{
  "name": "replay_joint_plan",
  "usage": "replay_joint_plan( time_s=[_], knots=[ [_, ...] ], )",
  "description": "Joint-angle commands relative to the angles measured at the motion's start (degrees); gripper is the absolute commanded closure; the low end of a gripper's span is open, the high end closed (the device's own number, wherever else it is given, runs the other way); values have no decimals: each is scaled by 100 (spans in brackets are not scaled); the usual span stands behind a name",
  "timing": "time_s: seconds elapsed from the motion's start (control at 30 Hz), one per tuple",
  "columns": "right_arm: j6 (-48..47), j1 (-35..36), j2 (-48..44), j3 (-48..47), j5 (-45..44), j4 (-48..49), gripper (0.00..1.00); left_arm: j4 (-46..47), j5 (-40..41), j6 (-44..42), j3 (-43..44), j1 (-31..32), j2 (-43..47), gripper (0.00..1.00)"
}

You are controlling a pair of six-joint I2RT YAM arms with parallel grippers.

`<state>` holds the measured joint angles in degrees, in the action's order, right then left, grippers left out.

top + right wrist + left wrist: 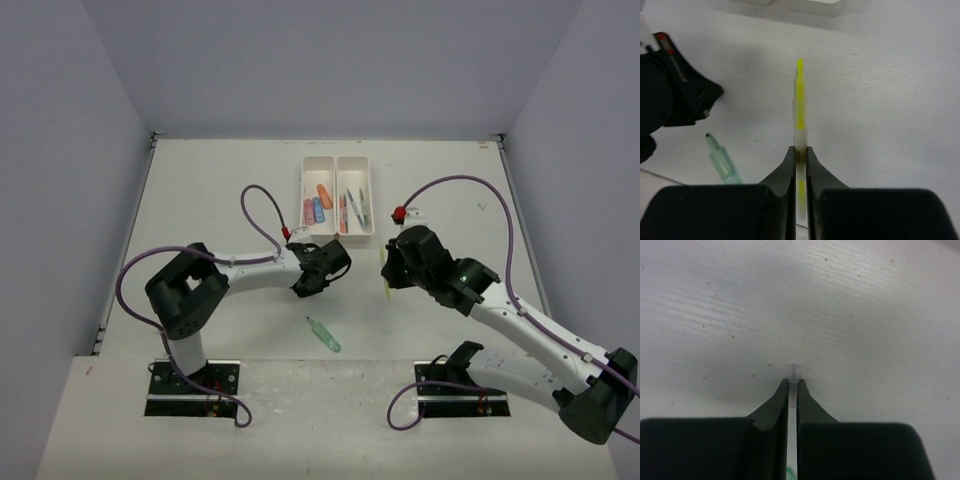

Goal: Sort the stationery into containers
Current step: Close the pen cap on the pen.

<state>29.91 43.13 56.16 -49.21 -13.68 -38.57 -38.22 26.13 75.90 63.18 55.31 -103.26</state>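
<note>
Yellow pen, light, stiff and likely slick, hangs above the counter short of the white tray. The closed right end effector pinches it near mid-barrel. Left end effector clamps a thin clear-tipped pen.

Left gripper jaws nearly closed, pinching a thin clear pen. Its pale tip pokes out just past the fingertips and a bit of green shows low in the gap. Behind it is only the white table, lightly scuffed and speckled; can't tell if the tip touches the surface.
</note>
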Motion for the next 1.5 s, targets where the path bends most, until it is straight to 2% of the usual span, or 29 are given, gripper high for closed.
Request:
replay_joint_plan(
  time_s=[0.0,0.07,0.13,0.2,0.33,0.5,0.73,1.17,1.47],
  knots=[
    [-228,17,-472,600,2007,1632,100,464,166,-279,-261,-47,609,100],
    [-160,20,-687,1107,3048,2520,100,953,239,-789,-392,-47,1053,100],
    [262,15,-791,1582,3891,3568,100,1817,144,-1484,-841,-42,1919,100],
    [858,19,-747,1960,4573,4813,100,3580,-449,-2335,-1409,-46,2791,100],
    [1680,43,-649,2357,4908,6392,100,5720,-1168,-3264,-2695,-47,4455,100],
    [1620,415,-643,2044,4855,6592,100,7561,-1880,-3579,-3449,-47,5178,100],
    [1476,588,-1107,1947,3961,6175,100,8207,-2307,-3456,-3625,-44,5106,100],
    [1251,591,-1219,1733,3519,5444,100,8199,-2387,-3494,-3538,-47,5279,100],
    [1175,591,-1279,1669,3575,5307,100,8171,-2280,-3529,-3525,-47,5282,100]
  ],
)
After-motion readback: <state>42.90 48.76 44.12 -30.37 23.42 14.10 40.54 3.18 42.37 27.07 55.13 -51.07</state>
